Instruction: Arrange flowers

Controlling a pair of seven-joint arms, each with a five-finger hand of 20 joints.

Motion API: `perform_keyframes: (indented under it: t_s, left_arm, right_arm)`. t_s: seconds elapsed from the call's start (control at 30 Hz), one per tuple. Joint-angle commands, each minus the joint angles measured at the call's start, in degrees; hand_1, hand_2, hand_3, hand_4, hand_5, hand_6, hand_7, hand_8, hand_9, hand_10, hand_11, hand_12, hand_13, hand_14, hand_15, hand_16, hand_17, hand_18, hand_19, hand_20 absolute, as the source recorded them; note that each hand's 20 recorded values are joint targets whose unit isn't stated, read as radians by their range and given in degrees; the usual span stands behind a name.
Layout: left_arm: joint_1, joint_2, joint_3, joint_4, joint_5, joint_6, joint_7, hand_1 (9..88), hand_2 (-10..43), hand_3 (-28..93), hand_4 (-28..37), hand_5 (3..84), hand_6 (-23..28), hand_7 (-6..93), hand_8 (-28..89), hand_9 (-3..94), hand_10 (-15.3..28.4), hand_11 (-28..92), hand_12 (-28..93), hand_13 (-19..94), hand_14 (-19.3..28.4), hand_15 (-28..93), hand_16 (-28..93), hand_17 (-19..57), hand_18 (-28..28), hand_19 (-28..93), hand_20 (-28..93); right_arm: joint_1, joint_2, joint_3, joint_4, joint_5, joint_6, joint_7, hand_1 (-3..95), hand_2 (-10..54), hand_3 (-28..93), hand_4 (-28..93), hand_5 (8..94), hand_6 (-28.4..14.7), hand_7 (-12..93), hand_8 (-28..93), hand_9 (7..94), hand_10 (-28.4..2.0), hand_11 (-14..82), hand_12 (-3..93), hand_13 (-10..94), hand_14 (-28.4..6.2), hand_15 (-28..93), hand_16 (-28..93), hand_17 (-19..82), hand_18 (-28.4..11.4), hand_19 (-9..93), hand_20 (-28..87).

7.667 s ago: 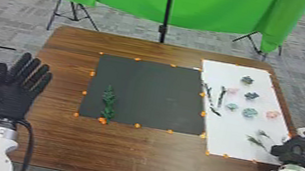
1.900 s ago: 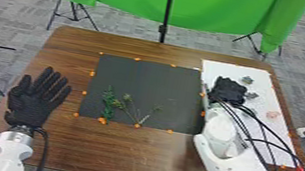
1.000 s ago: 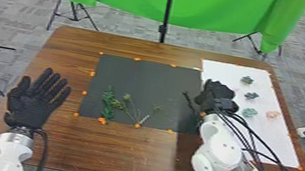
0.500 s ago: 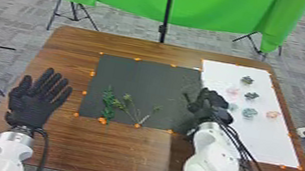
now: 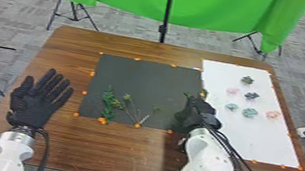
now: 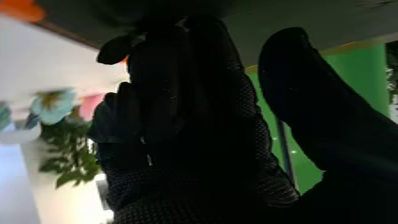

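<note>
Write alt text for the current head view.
A robot's gloved right hand is at the right edge of a dark mat on a wooden table. Green sprigs lie on the mat's near half, pink and bluish flowers on a white sheet beside it; the left hand is at the left.

Both arms have smooth white outer shells with rounded contours: left arm (image 5: 12, 148), right arm (image 5: 209, 160). A silver-grey wrist section (image 5: 20, 137) joins the left arm to its hand (image 5: 33, 105). Both hands, left and right (image 5: 202, 113), are covered by black fabric gloves; the right glove has fine mesh texture. Black external cables (image 5: 240, 159) run along the right arm; one black cable (image 5: 45, 150) serves the left.
</note>
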Motion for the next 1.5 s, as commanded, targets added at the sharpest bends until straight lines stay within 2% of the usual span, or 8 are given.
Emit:
perform_keyframes:
  t_s: [0.03, 0.33, 0.4, 0.57, 0.83, 1.17, 1.33, 1.5]
  left_arm:
    - [0.9, -0.57, 0.36, 0.47, 0.22, 0.66, -0.91, 28.3, 13.5, 78, -28.3, 47.7, 10.8, 9.2, -8, 40.0, 16.0, 19, 10, 30, 17.5, 39, -7, -7.0, 16.4, 40, 14]
    - [1.4, -0.69, 0.54, 0.33, -0.06, 0.85, -0.41, 28.2, 13.5, 78, -28.3, 47.7, 10.8, 9.2, -8, 40.0, 16.1, 19, 10, 30, 17.7, 39, -7, -7.1, 16.4, 40, 14]
    - [1.6, -0.31, 0.49, 0.24, -0.27, 1.01, 0.05, 28.1, 13.5, 78, -28.3, 47.7, 10.8, 9.2, -8, 40.0, 16.2, 19, 10, 30, 17.7, 39, -7, -7.1, 16.4, 40, 14]
    - [1.8, -0.39, 0.12, 0.14, -0.22, 1.09, 0.35, 28.1, 13.5, 78, -28.3, 47.7, 10.9, 9.1, -8, 40.1, 16.2, 19, 10, 30, 17.5, 39, -7, -7.1, 16.4, 40, 14]
    - [1.5, -0.88, 0.54, 0.38, 0.01, 0.92, -0.39, 28.2, 13.7, 78, -28.3, 47.8, 10.9, 9.2, -8, 40.1, 16.0, 19, 10, 30, 17.6, 39, -7, -7.1, 16.3, 40, 14]
    - [1.1, -1.39, 0.78, 0.50, 0.46, 0.82, -1.17, 28.1, 13.7, 78, -28.3, 47.8, 10.9, 9.2, -8, 40.0, 16.0, 19, 10, 30, 17.5, 39, -7, -7.1, 16.3, 40, 14]
    - [1.0, -1.35, 0.82, 0.53, 0.61, 0.92, -1.65, 28.1, 13.9, 78, -28.3, 47.8, 10.9, 9.2, -8, 40.0, 16.0, 19, 10, 30, 17.6, 39, -7, -7.1, 16.3, 40, 14]
    - [0.8, -1.61, 0.35, 0.59, 1.13, 1.01, -2.02, 28.2, 14.0, 78, -28.3, 47.8, 10.8, 9.3, -8, 40.1, 16.0, 19, 10, 30, 17.6, 39, -7, -7.1, 16.3, 40, 14]
  right_arm:
    - [-1.7, -1.0, -1.4, -1.3, 3.8, -1.5, -1.6, 40.2, -7.5, 83, -22, 78.1, -7.2, 11, -2, 70.1, -21.8, 24.1, 18.0, 56, -19.7, 70, 20, 29, -28.4, 89, 44]
    - [-1.9, 0.6, -0.2, -3.9, 0.4, 5.7, -1.6, 40.5, -7.3, 82, -22, 78.7, -6.8, 14, 0, 71.8, -21.1, 24.5, 18.6, 59, -18.7, 68, 20, 29, -28.4, 88, 43]
    - [-2.1, 1.8, 1.1, -4.4, -0.5, 6.6, -0.9, 37.4, -5.7, 84, -21, 75.5, -6.4, 14, -7, 67.6, -22.3, 23.7, 18.0, 55, -20.1, 70, 20, 29, -28.4, 89, 42]
    - [-3.4, 3.5, 3.6, -4.8, -2.6, 6.2, 0.7, 32.2, -4.6, 85, -21, 66.6, -6.7, 13, -12, 50.0, -27.3, 21.3, 16.4, 37, -25.7, 72, 13, 29, -28.4, 92, 40]
    - [-2.5, 3.2, 5.1, -1.6, 0.5, 0.4, 1.4, 31.3, -4.6, 85, -21, 66.8, -6.3, 12, -12, 46.4, -28.3, 22.4, 16.1, 33, -27.1, 73, 11, 28, -28.4, 93, 40]
    - [-0.6, 1.9, 4.2, 0.7, 5.5, -3.2, -0.3, 31.6, -3.0, 85, -22, 67.1, -5.2, 12, -12, 45.7, -26.0, 14.1, 12.9, 32, -26.0, 66, 7, 26, -28.4, 91, 39]
    - [-2.0, 1.5, 4.8, -0.9, 8.9, -5.1, -3.4, 33.3, 0.2, 86, -24, 68.7, -7.3, 9, -12, 53.8, -21.3, 12.0, 11.5, 37, -23.0, 60, 7, 25, -27.9, 89, 38]
    - [-2.9, 1.7, 3.9, -2.8, 11.2, -7.3, -3.5, 34.8, 1.1, 85, -24, 71.0, -8.6, 8, -12, 59.5, -19.9, 12.2, 11.8, 43, -20.7, 56, 9, 25, -26.9, 88, 38]
